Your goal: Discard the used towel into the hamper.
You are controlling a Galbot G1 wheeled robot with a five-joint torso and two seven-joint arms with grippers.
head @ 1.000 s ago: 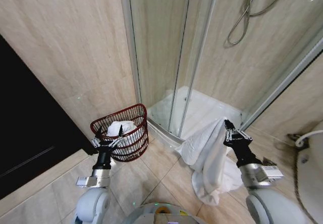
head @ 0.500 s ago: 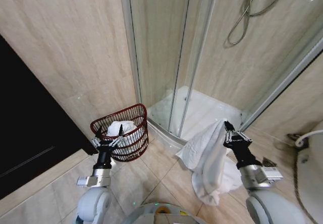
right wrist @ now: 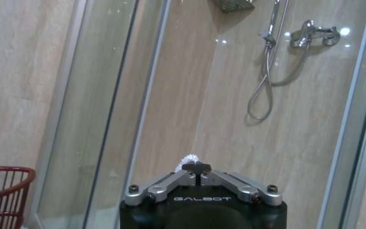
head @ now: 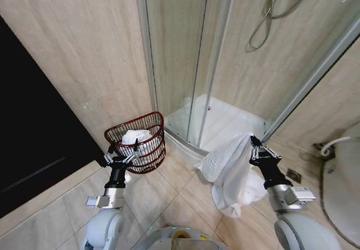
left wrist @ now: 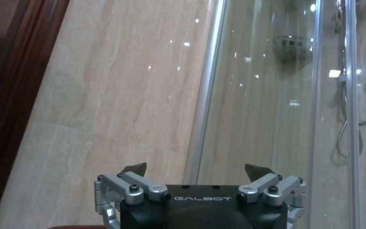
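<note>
I see the shower (head: pixel 225 64) ahead, its glass door (head: pixel 174 53) standing between the tiled wall and the white tray (head: pixel 225 123); the top of the enclosure is cut off by the frame. To the left a dark door (head: pixel 34 132) runs out of view. My right hand (head: pixel 255 147) is raised over the floor tiles just in front of the tray, fingers pressed together and pinching the towel (head: pixel 230 174) by its top; the cloth hangs down in folds and its lower end bunches near my right arm, which hides part of it. In the right wrist view only a small tuft of towel (right wrist: pixel 188 160) pokes out past the closed tips. The hamper (head: pixel 138 143) sits on the floor by the wall, left of the shower, with something white (head: pixel 135 138) already inside, hard to make out through the bars. My left hand (head: pixel 120 150) is spread, empty, just before the hamper's rim
</note>
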